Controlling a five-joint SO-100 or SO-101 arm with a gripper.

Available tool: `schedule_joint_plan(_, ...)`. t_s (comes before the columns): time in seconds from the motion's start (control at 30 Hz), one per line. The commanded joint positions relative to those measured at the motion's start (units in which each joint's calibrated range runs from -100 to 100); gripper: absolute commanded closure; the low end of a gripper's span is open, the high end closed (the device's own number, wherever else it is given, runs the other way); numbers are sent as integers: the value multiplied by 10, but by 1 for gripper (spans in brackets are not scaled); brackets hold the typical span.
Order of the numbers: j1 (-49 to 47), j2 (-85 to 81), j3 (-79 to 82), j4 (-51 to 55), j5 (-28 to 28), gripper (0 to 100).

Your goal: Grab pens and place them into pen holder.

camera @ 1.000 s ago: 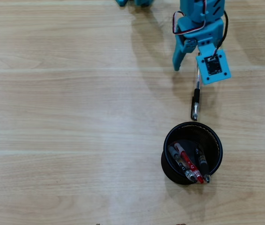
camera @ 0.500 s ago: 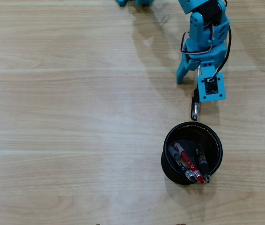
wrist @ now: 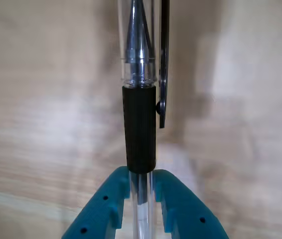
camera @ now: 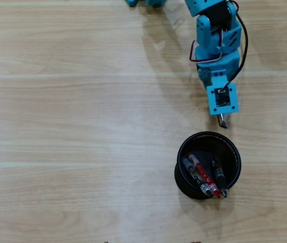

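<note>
Clamped in my fingers [wrist: 141, 186] is a clear pen [wrist: 140, 99]; pen holder [camera: 185, 174] with three pens [camera: 204, 177] sits just beside, arm hovering over tabletop [camera: 72, 126].

One black pen holder [camera: 186, 183] stands on the bench, with three pens inside: one red [camera: 204, 176], two dark [camera: 218, 177] [camera: 193, 173]. A fourth pen [wrist: 140, 124], clear with a black grip, sits in the one blue hand [wrist: 141, 191].
</note>
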Motion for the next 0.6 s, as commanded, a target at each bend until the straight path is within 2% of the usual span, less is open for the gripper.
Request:
schedule_joint_plan(0.0, 20, -121, -10, -154, 24, 98)
schedule_joint_plan(0.1, 43, -168, -7, -308, 53, 98)
schedule_joint_plan(0.2, 76, -159, -9, -418, 61, 98)
schedule_joint_plan(0.4, 115, -17, -91, -652, 59, 98)
schedule_joint_plan(0.47, 126, 48, -161, -703, 59, 98)
schedule_joint_plan(0.57, 135, 136, -262, -708, 59, 98)
